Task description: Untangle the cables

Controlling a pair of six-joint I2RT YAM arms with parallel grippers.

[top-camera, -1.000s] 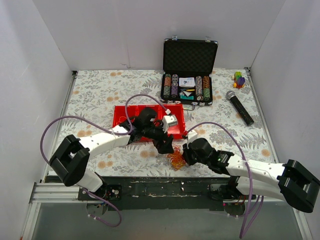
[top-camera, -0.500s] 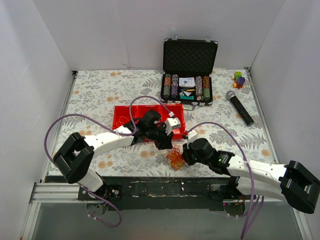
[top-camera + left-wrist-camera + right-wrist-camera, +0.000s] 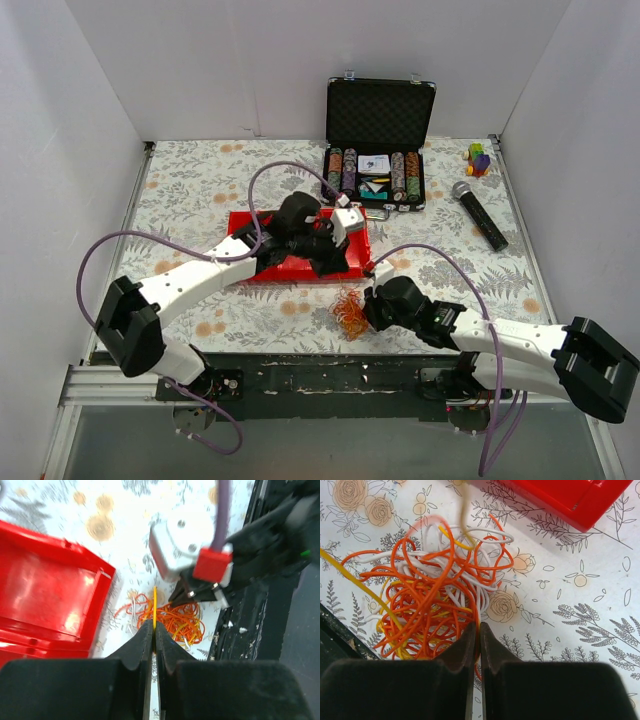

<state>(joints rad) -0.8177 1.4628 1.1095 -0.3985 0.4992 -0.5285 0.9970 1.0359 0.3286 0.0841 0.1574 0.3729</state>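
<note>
The cables (image 3: 349, 314) lay as one clump of orange, yellow and white loops close to the near edge of the counter (image 3: 200, 190), just in front of the red tray (image 3: 245, 225). The left jaws were pinched shut on a single yellow strand (image 3: 154, 605) that ran from them into the clump. The right jaws, low over the counter, were closed on an orange strand (image 3: 472, 612) at the clump's edge. The chief risk looked to be that the yellow strand, threaded through many loops, would cinch them into a knot if pulled hard rather than slide free. With only one thin orange strand anchored, the whole clump might instead be dragged along or lifted off. Either strand, being so thin, could slip from the jaws, and a loose clump so near the edge could be swept off the counter
</note>
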